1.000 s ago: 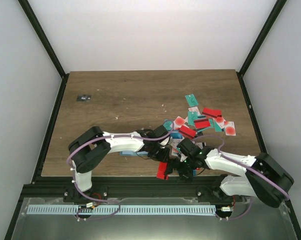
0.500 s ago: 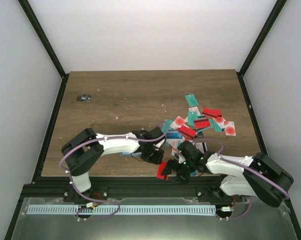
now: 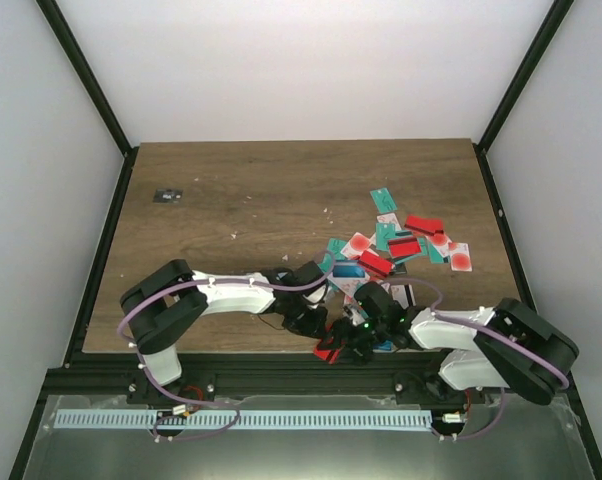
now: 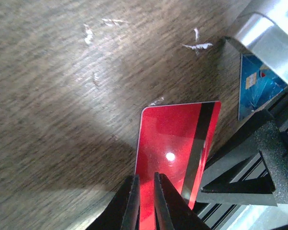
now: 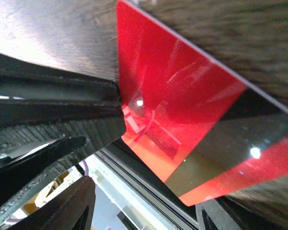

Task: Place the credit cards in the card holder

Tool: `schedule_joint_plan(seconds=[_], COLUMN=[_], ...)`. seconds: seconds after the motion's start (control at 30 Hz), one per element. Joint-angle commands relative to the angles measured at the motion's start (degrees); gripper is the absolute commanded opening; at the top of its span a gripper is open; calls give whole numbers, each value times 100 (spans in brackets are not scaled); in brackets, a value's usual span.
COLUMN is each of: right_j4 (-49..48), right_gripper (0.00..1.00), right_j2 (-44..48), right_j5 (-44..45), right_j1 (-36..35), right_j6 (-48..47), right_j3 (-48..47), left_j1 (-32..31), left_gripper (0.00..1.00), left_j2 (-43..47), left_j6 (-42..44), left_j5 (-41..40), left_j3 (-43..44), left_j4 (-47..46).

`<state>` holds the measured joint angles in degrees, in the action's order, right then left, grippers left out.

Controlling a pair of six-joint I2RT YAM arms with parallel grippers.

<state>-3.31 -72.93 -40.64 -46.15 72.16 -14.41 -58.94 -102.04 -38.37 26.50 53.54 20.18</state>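
**Left arm** (image 3: pixel 236 292) and **right arm** (image 3: pixel 451 328): both were built of white moulded links joined by bulky black joint housings. A thin purple cable (image 3: pixel 122 318) was looped along each arm from base to wrist. A small green light (image 3: pixel 362 322) glowed at the right wrist. **Left gripper** (image 4: pixel 145 191): it had slim, ridged black fingers (image 4: pixel 128 203). **Right gripper** (image 3: pixel 346 342): its black fingers (image 5: pixel 62 134) had a coarse, grainy surface.

Red credit card (image 4: pixel 175 153): slick glossy plastic with glare spots, duller black stripe. Blue card (image 4: pixel 256 88): shiny plastic too. Table (image 4: pixel 62 96): matt brown wood grain, scuffed white in places. Rail (image 4: pixel 273 33): grooved black metal. Black pad (image 4: pixel 273 153): rough, grainy.
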Motion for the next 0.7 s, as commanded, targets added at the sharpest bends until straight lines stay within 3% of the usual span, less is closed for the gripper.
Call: schedule_joint_plan(seconds=[0.0,0.3,0.67], right_j4=[-976,-624,237], right_gripper=[55,28,22], right_j2=[-703,-501,189], right_j5=[653,814,1281], right_j1=[-17,-8,135], right_j6=[-176,-338,-591], right_j3=[261,65,-237], left_j1=[-65,-69,-48], left_gripper=[11,10,10], left_j2=[-280,-219,-66], left_j6=[-74,-293,-450], left_j5=[69,269,452], left_j3=[-215,-438,-496], left_j4=[70,-226,-406])
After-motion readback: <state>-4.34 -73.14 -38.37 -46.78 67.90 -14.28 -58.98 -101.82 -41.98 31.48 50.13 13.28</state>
